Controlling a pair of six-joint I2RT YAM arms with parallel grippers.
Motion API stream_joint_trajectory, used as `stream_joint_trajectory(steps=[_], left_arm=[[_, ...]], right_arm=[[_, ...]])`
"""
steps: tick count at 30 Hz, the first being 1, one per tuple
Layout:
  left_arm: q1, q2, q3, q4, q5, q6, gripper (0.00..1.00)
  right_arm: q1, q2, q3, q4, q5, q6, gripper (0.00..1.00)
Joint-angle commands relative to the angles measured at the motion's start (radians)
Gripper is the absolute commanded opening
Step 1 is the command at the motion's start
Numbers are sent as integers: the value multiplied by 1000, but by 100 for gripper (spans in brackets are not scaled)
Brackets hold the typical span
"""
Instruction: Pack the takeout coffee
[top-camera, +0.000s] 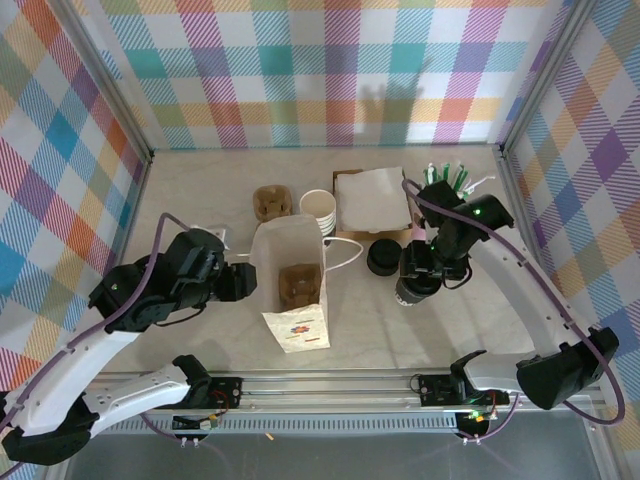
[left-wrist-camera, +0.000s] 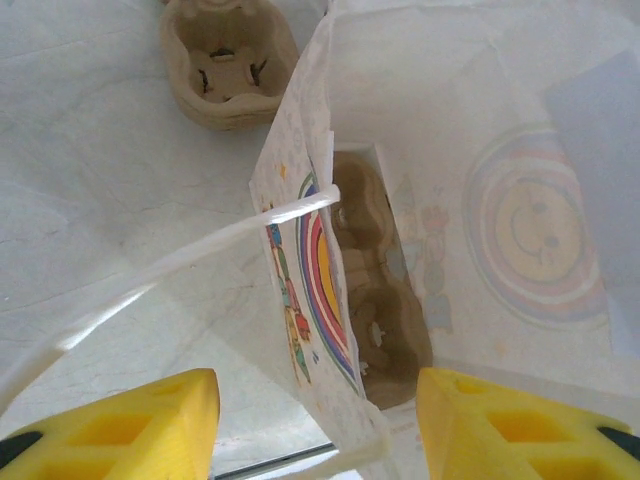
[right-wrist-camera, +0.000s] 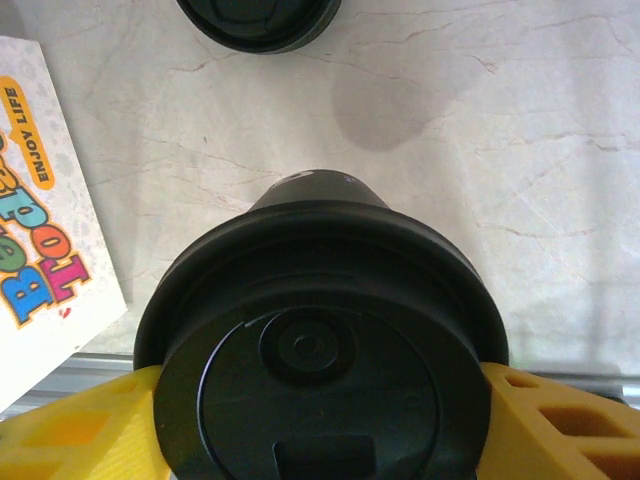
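Gripping the coffee cup (right-wrist-camera: 320, 330) from both sides, the right claw (right-wrist-camera: 320, 405) has a yellow finger (right-wrist-camera: 70, 435) on either flank of it, and the round black lid faces the wrist camera. From above, that cup (top-camera: 410, 292) sits in the right claw (top-camera: 416, 278) over the tabletop (top-camera: 200, 190), right of the paper bag (top-camera: 297, 330) and apart from it. Whether the cup's base touches the tabletop I cannot tell.

Level with it on the other side, the left claw (top-camera: 243, 281) is at the bag's left wall. Its fingers (left-wrist-camera: 150, 425) stand wide with the bag's thin rim between them, and a white handle (left-wrist-camera: 200, 258) runs off that rim. The bag is open, and a brown cardboard cup tray (left-wrist-camera: 375, 290) lies at its bottom.

Just beyond the held cup stands a stack of black lids (top-camera: 383, 257). Farther back are a second cup tray (top-camera: 271, 203), a stack of white lidless cups (top-camera: 318, 207) and a brown box topped with white paper (top-camera: 372, 198). Green-and-white sticks (top-camera: 450, 178) lie beside the box at the far right.
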Motion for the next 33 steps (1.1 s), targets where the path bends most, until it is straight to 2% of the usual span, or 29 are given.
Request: stream_joint_trajectory(steps=[1,7,13,17,24,33], left_arm=[[12,-15,60,-37,-21,38,55],[12,-8,58,-1,47,64,61],[12,15,65,-67,14,46,64],[12,32,67,-90,30,45,64],[13,114,77,-61,79,47,63],[55,262,169,-83,132,71,55]], right_arm=[[25,12,96,-167,59,113,46],[47,15,250,-192,36,206,42],[94,88,349,-271,27,231,43],[119,125,401,-287,34,235,43],[143,167,543,-332,42,224,43],[144,185,609,-333,-16,190,42]])
